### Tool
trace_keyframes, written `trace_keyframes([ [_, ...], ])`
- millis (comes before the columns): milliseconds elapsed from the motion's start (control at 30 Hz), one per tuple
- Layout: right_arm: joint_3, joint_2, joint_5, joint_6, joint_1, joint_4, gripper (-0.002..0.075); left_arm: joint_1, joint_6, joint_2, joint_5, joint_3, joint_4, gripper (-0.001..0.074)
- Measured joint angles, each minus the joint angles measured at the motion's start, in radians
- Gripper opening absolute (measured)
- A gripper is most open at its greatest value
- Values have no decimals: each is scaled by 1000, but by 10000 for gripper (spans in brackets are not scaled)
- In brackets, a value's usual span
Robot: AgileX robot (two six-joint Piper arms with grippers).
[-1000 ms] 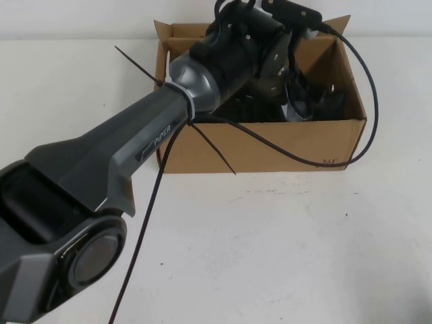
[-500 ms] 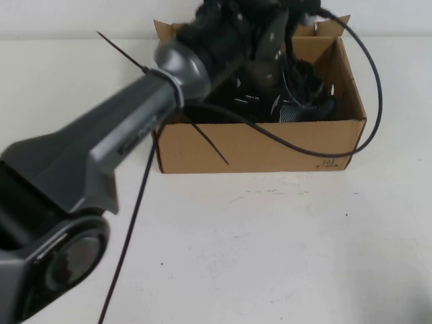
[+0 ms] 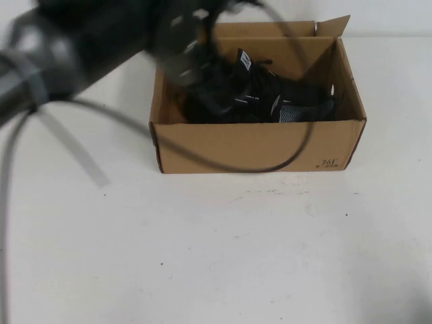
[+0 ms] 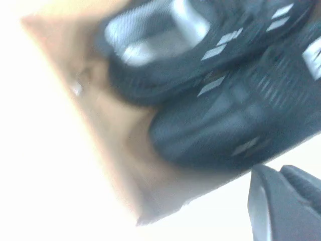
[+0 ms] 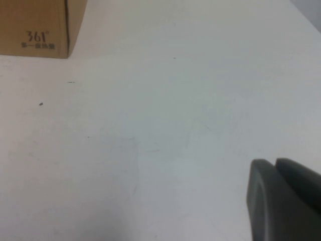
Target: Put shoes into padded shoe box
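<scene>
Both black knit shoes (image 3: 270,101) with white dash marks lie side by side inside the brown cardboard shoe box (image 3: 256,145). The left wrist view shows them from above, one shoe (image 4: 200,45) beside the other (image 4: 241,120), against the box wall (image 4: 115,125). My left arm (image 3: 88,40) is a blur over the box's left rear corner. My left gripper (image 4: 273,173) is above the box's rim, fingers together and empty. My right gripper (image 5: 271,165) rests shut and empty on bare table, off to the box's right front.
The box's front lower corner with its dark printed mark (image 5: 37,39) shows in the right wrist view. A black cable (image 3: 270,165) droops across the box front. White table (image 3: 256,250) stretches in front of the box.
My left arm has lifted out of the box and swung up and to the left. The shoes stay in the box and now show more.
</scene>
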Motion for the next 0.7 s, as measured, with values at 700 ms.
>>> trace_keyframes([
  [700,0,0,0,0,0,0,-7,58,-176,-648,-200,734,178,-3],
])
